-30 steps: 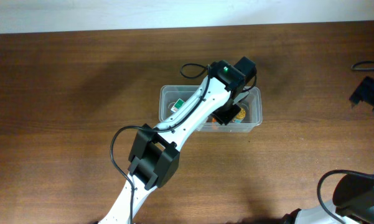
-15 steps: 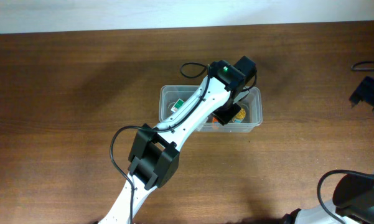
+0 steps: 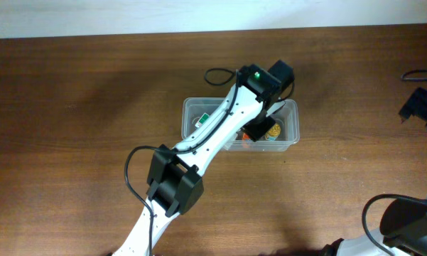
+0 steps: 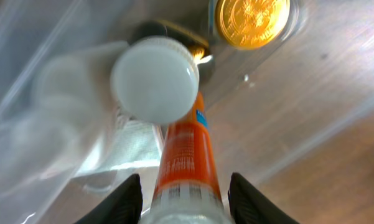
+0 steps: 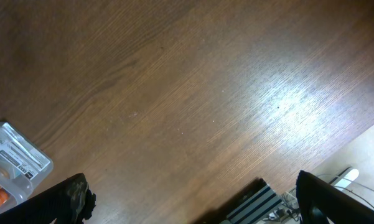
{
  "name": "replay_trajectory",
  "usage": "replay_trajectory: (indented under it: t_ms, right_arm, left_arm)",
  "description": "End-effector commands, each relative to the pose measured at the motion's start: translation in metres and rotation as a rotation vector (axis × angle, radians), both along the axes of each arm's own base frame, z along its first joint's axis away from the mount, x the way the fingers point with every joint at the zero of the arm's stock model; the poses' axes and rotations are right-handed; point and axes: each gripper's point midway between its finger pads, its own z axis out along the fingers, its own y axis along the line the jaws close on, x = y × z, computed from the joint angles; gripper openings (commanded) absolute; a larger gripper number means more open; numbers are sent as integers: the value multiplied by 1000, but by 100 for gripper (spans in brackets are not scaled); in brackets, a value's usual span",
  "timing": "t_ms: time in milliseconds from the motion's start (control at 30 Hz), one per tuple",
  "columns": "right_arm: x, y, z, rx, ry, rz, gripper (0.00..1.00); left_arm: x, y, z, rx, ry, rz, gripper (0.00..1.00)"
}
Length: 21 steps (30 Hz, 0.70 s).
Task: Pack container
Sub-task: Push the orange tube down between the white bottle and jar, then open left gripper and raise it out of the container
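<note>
We can read no word, brand or number anywhere. In the left wrist view, the orange tube at lower centre carries bands of small print, and the gold disc at the top edge bears a raised design, both too blurred to make out. At the left edge of the right wrist view, a white label on the container shows print too small to read.
</note>
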Motion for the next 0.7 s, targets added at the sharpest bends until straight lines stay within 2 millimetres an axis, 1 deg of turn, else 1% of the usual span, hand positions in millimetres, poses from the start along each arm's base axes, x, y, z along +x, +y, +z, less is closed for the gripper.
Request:
replay_trajectory:
  t_ms: [0, 100, 200, 333, 400, 467, 500, 533, 667]
  right_arm:
    - [1, 0, -3, 9, 2, -9, 98]
    - [1, 0, -3, 9, 2, -10, 98]
    - [1, 0, -3, 9, 2, -10, 98]
    - [1, 0, -3, 9, 2, -10, 98]
    - [1, 0, -3, 9, 3, -9, 98]
    - [1, 0, -3, 9, 2, -9, 98]
    - [1, 0, -2, 9, 2, -10, 98]
    - [1, 0, -3, 9, 2, -10, 98]
    - [1, 0, -3, 9, 2, -10, 98]
  left_arm:
    - [7, -7, 36, -63, -64, -10, 45]
    - [6, -5, 62, -93, -95, -10, 46]
    - [5, -6, 80, -127, -123, -10, 46]
    - [4, -4, 98, -157, -157, -7, 46]
    - [5, -1, 107, -155, -184, -3, 47]
    - [10, 8, 118, -135, -234, 8, 67]
    - [11, 12, 124, -128, -259, 13, 85]
    - [13, 16, 132, -120, -287, 19, 99]
    - [11, 29, 164, -137, -367, 35, 99]
